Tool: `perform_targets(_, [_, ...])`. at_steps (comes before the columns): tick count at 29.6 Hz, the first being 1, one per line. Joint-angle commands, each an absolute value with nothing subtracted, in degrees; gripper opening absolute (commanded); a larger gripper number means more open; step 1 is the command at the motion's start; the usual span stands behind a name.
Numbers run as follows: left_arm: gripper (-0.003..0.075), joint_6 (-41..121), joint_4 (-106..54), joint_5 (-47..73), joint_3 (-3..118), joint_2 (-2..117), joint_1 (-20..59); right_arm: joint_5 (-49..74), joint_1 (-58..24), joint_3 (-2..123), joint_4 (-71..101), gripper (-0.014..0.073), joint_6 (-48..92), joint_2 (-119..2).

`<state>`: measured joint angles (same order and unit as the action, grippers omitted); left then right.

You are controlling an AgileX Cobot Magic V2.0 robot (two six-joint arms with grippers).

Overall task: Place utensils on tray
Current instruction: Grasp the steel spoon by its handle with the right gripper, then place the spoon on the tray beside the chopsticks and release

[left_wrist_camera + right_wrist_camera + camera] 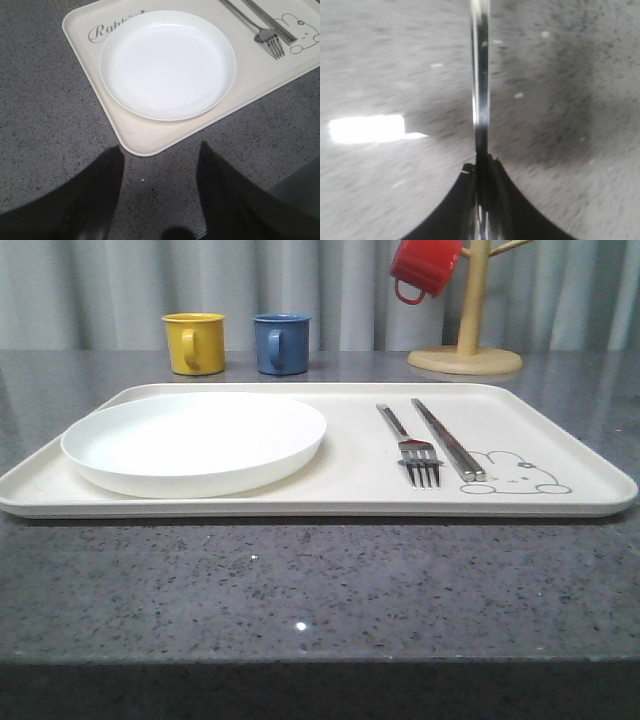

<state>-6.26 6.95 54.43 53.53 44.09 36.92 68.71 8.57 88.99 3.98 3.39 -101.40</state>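
The cream tray (560, 450) lies across the middle of the table. On its left half rests the round white plate (195, 440). The fork (410, 445) and the pair of chopsticks (447, 438) lie side by side on its right half, by the bunny drawing. My left gripper (160, 150) hovers open over bare table, just off the tray's (145, 135) corner nearest the plate (167, 65). My right gripper (481, 162) is shut on a slim silver handle (480, 75), seemingly the spoon's; its bowl is out of view. Blurred grey tabletop lies under it.
Behind the tray stand a yellow mug (194, 343) and a blue mug (281, 343). A red mug (425, 267) hangs on a wooden mug tree (468, 320) at the back right. Grey speckled table runs in front of the tray to the near edge.
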Motion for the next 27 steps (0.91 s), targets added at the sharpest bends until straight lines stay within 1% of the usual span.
perform_targets(1, [0.0335,-6.95,7.38,51.05,54.98,43.87,37.38,70.6,5.6,91.11,6.5,-0.0008,4.08,-95.81])
perform_targets(9, [0.0335,-6.95,7.38,51.05,54.98,43.87,37.38,73.65,-2.95,91.11,10.16,-0.0008,4.08,-93.35])
perform_targets(16, [0.0335,-6.95,7.38,51.05,54.98,43.87,37.38,72.96,-9.57,91.05,13.17,-0.0008,0.7,-94.05])
perform_targets(22, [0.0335,-6.95,7.38,51.05,54.98,43.87,37.38,70.33,-12.34,90.94,13.12,-0.0006,-5.89,-95.63])
perform_targets(27, [0.0335,-6.95,7.38,51.05,54.98,43.87,37.38,68.0,-12.63,90.88,13.12,-0.0006,-10.42,-97.72])
